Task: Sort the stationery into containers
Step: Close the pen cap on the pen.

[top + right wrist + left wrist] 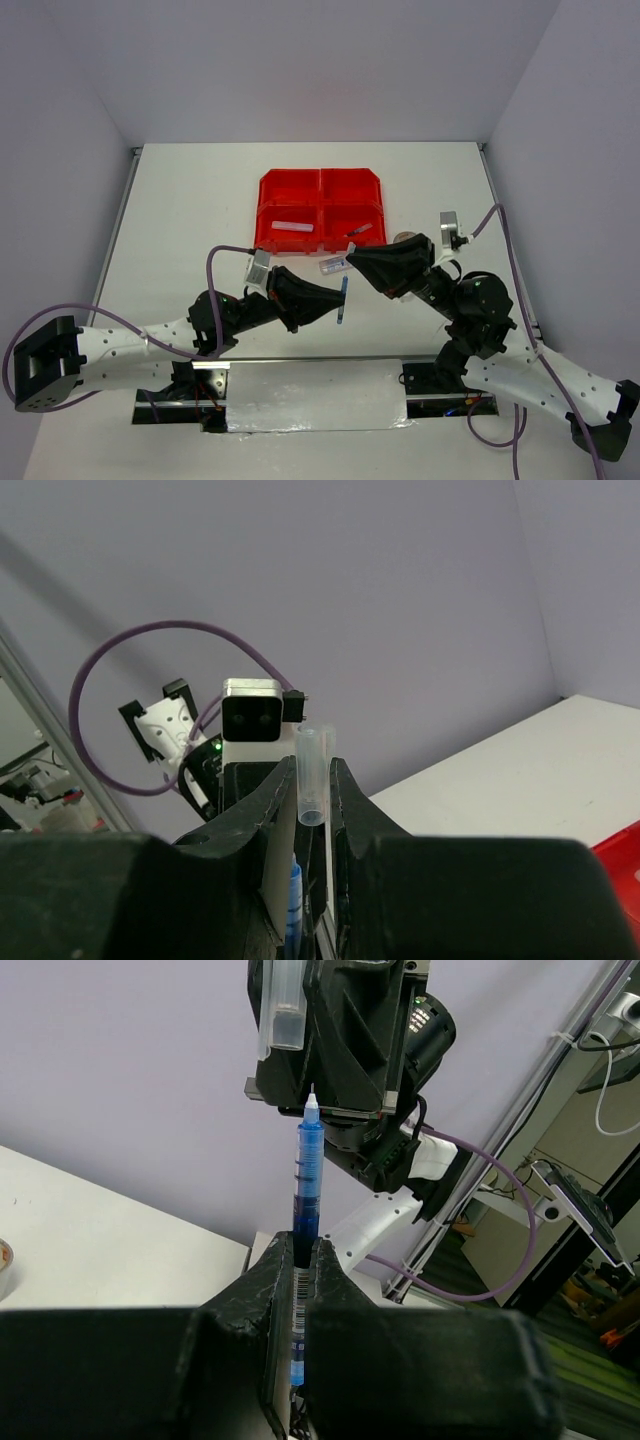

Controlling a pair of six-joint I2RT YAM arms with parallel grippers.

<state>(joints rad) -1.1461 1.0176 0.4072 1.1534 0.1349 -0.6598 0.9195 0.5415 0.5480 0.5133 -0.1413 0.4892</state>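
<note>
My left gripper (336, 300) is shut on a blue pen (343, 300) and holds it off the table, in front of the red bins (320, 182). In the left wrist view the uncapped pen (308, 1175) stands upright between the fingers (262, 1290), tip up. My right gripper (350, 263) is shut on a clear pen cap (333, 266) just above the pen's tip. In the right wrist view the cap (312, 775) sits between the fingers (350, 800), with the pen (294, 905) below it. A white item (293, 226) and a pen (358, 231) lie in the near bins.
A round object, perhaps a tape roll (405, 237), lies on the white table behind my right gripper. A silver strip (315, 395) covers the near table edge between the arm bases. Purple cables loop beside both arms.
</note>
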